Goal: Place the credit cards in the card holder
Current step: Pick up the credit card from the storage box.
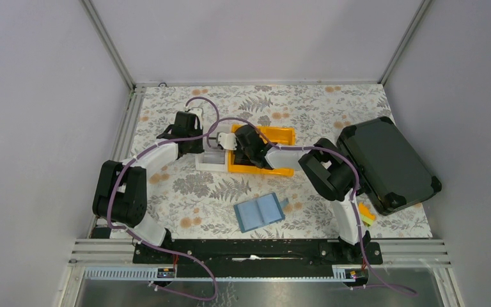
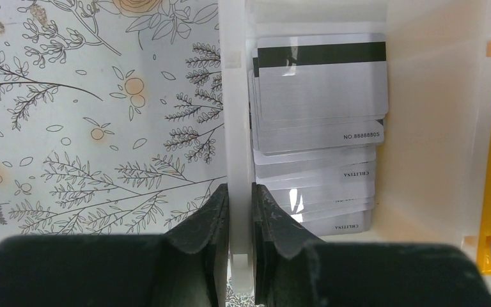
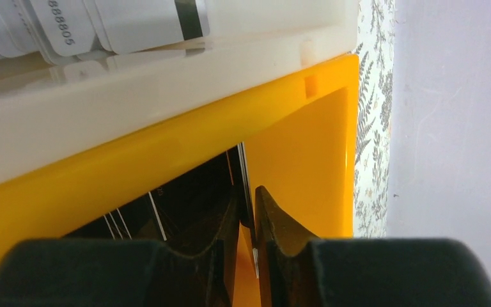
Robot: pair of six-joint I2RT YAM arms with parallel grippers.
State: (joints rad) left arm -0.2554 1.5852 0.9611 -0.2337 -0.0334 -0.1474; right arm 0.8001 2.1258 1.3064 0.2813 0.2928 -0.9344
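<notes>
Right end effector [image 3: 248, 220] fills the bottom of its own wrist view, fingers pinched on a dark card [image 3: 245, 173] that stands on edge inside the orange bin [image 3: 307, 160], with more dark credit cards [image 3: 185, 192] leaning beside it. The left end effector [image 2: 240, 214] is clenched on the side wall of the white bin [image 2: 235, 128], which touches the orange one. It appears to be steadying the bin, not picking from it. A fanned pile of pale cards [image 2: 319, 96] lies flat in that white bin. Their long axes run across the left wrist view, and the top one shows its magnetic stripe.

The step in hand looks like the pick of one card; I see none in the card holder [image 1: 260, 212] yet. It lies open on the floral counter [image 1: 185, 185], nearer the arm bases than the bins and apart from both arms, with its lighter inner face up. Its long axis runs roughly left to right in the top view, the right end angled slightly away from the bases, and the small side tab [image 1: 286, 203] points right toward the black hard case [image 1: 387, 163].

The next move calls for lifting the held card straight out, clear of its neighbours and the bin wall. It must then be turned to line up with a pocket mouth. Which way the pockets open is too small to tell from above.
</notes>
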